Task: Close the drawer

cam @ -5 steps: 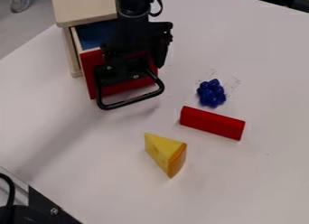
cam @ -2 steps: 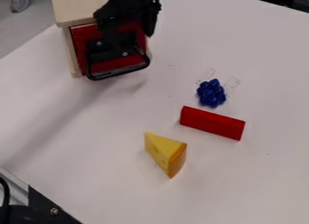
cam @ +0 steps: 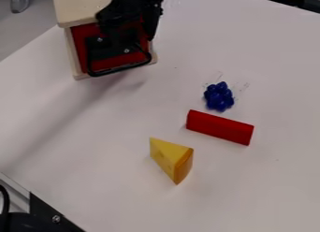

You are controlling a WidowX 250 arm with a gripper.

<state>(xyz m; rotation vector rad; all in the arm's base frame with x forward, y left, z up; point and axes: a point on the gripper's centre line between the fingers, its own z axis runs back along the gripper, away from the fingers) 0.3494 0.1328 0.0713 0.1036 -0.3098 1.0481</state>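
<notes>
Most, perhaps all, of the closing looks done: the drawer (cam: 80, 44) is seated in its box (cam: 76, 10) at the table's (cam: 94, 147) upper-left edge. Only the gripper (cam: 132, 35) seems left to be withdrawn; its jaws' spread cannot be told.

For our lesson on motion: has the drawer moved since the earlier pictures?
Yes. Judged against the box, the drawer has slid inward; it stuck out at first, and now sits within the box.
</notes>
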